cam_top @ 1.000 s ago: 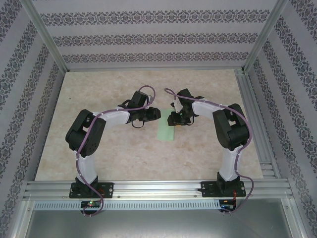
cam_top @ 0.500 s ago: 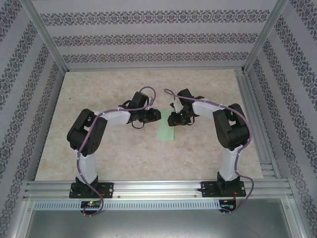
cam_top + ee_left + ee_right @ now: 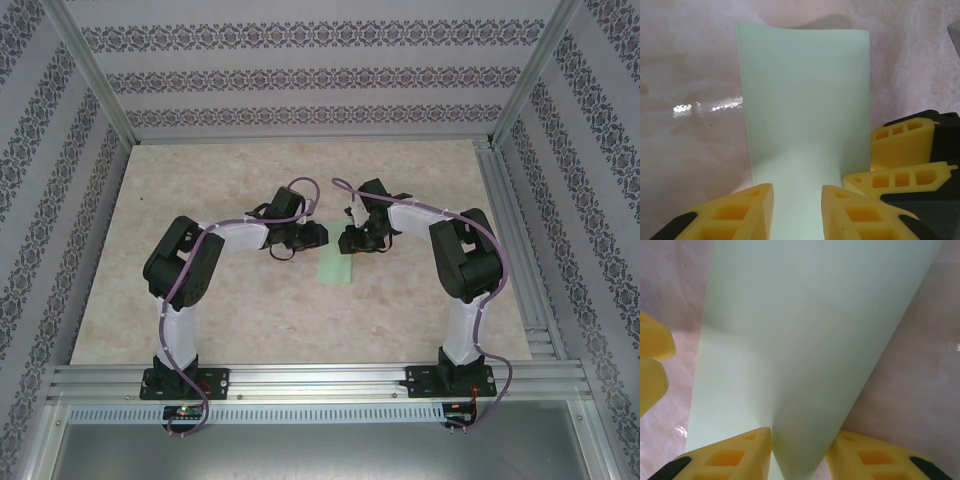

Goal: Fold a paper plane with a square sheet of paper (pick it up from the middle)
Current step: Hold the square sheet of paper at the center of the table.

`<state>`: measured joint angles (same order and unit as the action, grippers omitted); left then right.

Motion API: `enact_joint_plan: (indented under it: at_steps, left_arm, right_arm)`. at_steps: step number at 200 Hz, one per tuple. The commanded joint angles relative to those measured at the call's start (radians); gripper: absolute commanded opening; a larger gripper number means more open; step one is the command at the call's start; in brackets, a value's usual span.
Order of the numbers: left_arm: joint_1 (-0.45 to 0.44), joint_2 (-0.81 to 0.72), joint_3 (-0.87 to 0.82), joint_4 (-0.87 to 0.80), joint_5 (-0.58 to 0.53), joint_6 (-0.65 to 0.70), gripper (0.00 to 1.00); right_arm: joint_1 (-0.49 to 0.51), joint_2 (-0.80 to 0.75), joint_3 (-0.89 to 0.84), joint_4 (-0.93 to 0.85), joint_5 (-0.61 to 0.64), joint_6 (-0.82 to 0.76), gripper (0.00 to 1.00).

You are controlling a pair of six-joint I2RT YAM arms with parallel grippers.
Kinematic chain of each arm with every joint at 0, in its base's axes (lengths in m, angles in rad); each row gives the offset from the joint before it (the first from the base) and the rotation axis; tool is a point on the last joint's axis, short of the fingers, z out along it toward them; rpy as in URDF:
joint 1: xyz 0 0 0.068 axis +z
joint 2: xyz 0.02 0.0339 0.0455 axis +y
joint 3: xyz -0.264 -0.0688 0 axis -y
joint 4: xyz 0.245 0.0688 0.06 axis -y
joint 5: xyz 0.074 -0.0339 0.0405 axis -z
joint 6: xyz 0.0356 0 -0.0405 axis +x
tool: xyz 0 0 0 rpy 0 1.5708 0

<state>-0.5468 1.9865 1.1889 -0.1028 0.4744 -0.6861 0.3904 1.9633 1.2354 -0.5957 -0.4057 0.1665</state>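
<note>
The folded sheet lay mid-tabletop, between the two arms. The left tool had a finger on either side of one end and the right tool likewise. I could not tell whether either was clenched on it.

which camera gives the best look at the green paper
Left wrist: the paper shows its far edge and both sides. The right wrist view is too close, edges cut off. From the top it is a small green strip.
</note>
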Motion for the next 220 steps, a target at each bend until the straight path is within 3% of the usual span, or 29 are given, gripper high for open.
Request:
enact_joint_plan:
  at_steps: [1,111,220]
  left_arm:
    - [-0.015,0.015,0.035,-0.018,0.031,0.017,0.32]
    - [-0.038,0.056,0.067,-0.071,0.042,0.041,0.24]
    - [-0.041,0.117,0.094,-0.304,-0.06,0.081,0.18]
  right_arm:
    - [-0.015,0.073,-0.022,-0.047,0.097,0.019,0.37]
    - [-0.015,0.079,-0.024,-0.049,0.1,0.02,0.38]
    - [-0.006,0.044,-0.016,-0.039,0.079,0.047,0.41]
